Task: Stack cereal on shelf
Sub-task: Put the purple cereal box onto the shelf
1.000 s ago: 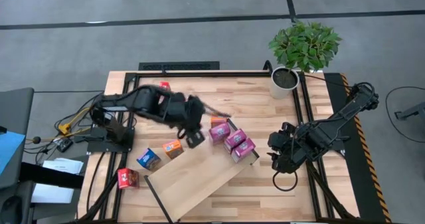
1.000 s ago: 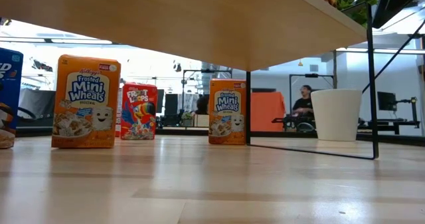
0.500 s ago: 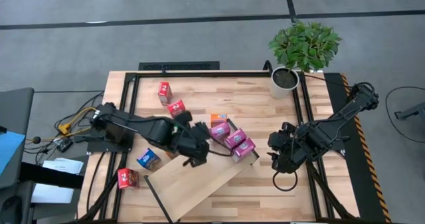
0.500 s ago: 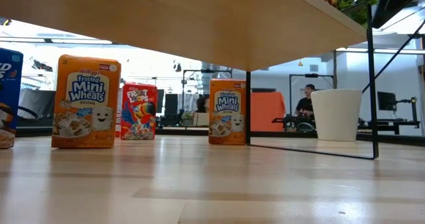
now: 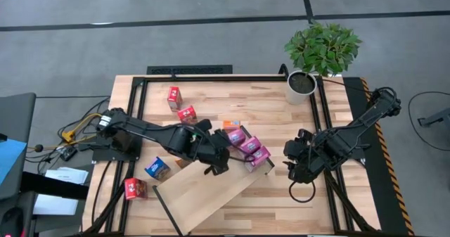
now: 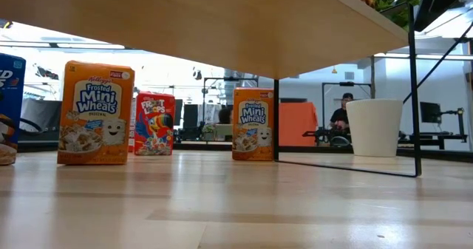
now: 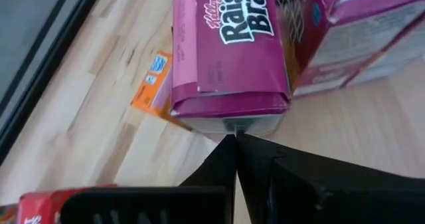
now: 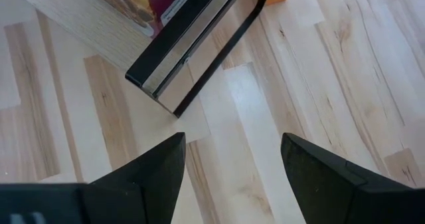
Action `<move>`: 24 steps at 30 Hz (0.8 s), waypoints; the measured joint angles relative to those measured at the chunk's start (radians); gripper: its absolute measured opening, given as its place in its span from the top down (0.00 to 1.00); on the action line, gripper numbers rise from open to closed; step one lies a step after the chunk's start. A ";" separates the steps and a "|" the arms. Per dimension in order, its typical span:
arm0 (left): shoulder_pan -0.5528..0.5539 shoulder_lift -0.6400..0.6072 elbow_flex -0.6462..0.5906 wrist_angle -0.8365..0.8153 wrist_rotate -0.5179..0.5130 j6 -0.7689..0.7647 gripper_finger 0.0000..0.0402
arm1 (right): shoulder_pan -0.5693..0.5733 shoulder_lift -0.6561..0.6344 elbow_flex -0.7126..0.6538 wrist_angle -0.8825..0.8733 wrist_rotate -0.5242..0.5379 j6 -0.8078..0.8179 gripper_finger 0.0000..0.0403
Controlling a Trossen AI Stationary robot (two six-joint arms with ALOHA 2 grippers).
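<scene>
While my arms stand thus:
Left end effector [image 5: 214, 163]: fingers pressed together on nothing, tips just short of the magenta-pink printed cereal box [image 7: 229, 51].
Box position: dead ahead of me, end-on, on the long pale wood shelf [image 5: 197, 191].
Nearer arm: my left.
Right end effector [image 5: 295, 170]: spread, waiting over the planked surface [image 5: 274, 103].

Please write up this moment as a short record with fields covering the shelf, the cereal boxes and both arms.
shelf: pale board raised diagonally above the tabletop
on shelf: three pink boxes in a row at its far end
off shelf: two red boxes, a blue box, another red box
left tool: shut and empty, over the shelf, its tips right at the end pink box
right tool: open, waiting right of the shelf
</scene>
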 joint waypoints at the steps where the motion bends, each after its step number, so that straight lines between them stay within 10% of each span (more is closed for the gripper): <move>1: 0.003 0.001 -0.003 0.014 0.003 0.007 1.00 | 0.000 0.000 0.000 0.000 0.000 0.000 0.32; 24: 0.029 -0.013 0.037 -0.009 0.046 0.036 1.00 | 0.000 0.000 0.000 -0.005 -0.001 -0.002 0.32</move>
